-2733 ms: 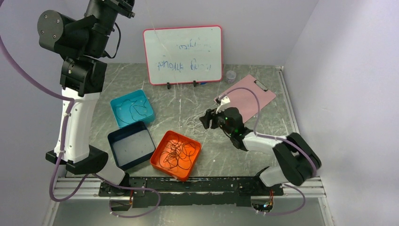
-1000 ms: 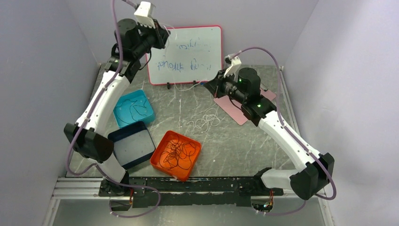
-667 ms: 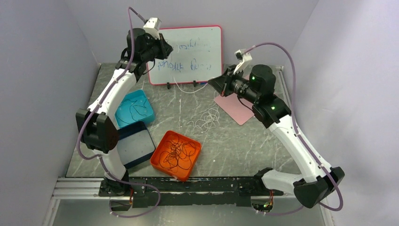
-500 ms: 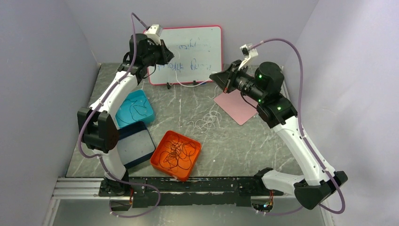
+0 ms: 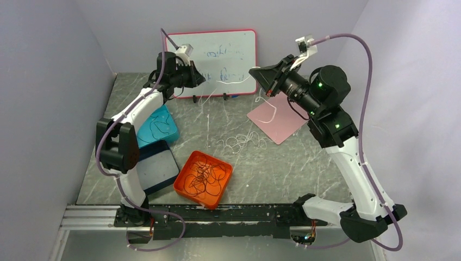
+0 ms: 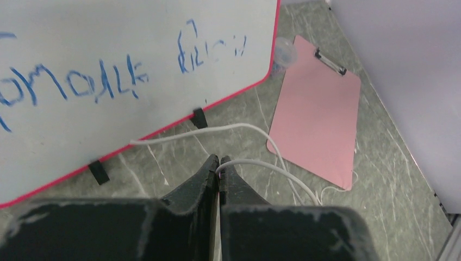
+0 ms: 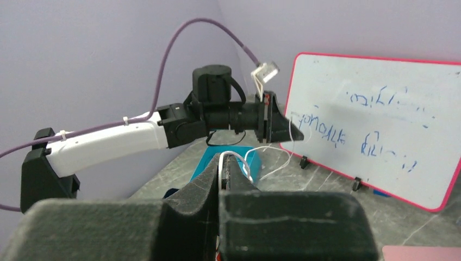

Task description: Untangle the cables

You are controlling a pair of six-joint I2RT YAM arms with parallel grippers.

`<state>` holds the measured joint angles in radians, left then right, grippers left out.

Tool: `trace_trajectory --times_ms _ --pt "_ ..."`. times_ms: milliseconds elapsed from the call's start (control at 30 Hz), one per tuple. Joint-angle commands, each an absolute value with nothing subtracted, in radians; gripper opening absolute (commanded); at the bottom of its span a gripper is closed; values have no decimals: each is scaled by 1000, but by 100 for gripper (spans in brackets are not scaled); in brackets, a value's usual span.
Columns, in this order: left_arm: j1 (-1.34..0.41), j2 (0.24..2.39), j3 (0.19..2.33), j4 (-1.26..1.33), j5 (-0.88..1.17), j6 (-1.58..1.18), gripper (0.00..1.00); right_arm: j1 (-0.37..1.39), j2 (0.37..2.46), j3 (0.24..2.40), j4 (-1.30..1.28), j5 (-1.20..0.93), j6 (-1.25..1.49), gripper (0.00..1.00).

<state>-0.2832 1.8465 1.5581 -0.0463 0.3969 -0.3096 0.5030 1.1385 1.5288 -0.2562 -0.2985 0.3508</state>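
**Operator A:** Left gripper (image 6: 218, 162): I read the jaws closed, pinching a white cable (image 6: 247, 161) at the very tips. Report the right side.

**Operator B:** Right gripper (image 7: 223, 159): jaws pressed together on the white cable too. It loops out just beyond the tips. Both grippers are raised over the rear of the table (image 5: 282, 163), facing each other, well apart.

**Operator A:** What does the overhead view add?

**Operator B:** There too I see the slack. The cable sags between the grippers in front of the whiteboard (image 5: 217, 60), and one loose end hangs over the pink clipboard (image 5: 277, 111). A white cable heap (image 5: 242, 143) lies at the table's centre. Black cables (image 5: 204, 178) sit tangled in the orange tray (image 5: 183, 185), and one black strand lies in the teal tray (image 5: 171, 122). The dark blue tray (image 5: 132, 159) stands between the two. My wrist view shows the left arm side-on instead.

**Operator A:** My wrist view alone shows the clipboard's metal clip, which the right arm hides overhead. It also shows the board's blue handwriting, red frame and black feet.

**Operator B:** The surface is matte grey with pale stone-like veins. The walls are plain lilac. The trays are square and rigid with upright walls, and the cables are thin and limp.
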Motion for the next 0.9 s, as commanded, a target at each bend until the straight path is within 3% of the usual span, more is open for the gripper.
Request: trace_trajectory --times_ms 0,333,867 --pt "-273 1831 1526 3 466 -337 7 499 1175 1566 -286 -283 314 0" --pt "-273 1543 1389 -141 463 -318 7 563 1278 1486 -252 -399 338 0" --pt "-273 897 1004 -650 116 -564 7 853 1472 1552 -185 -302 279 0"
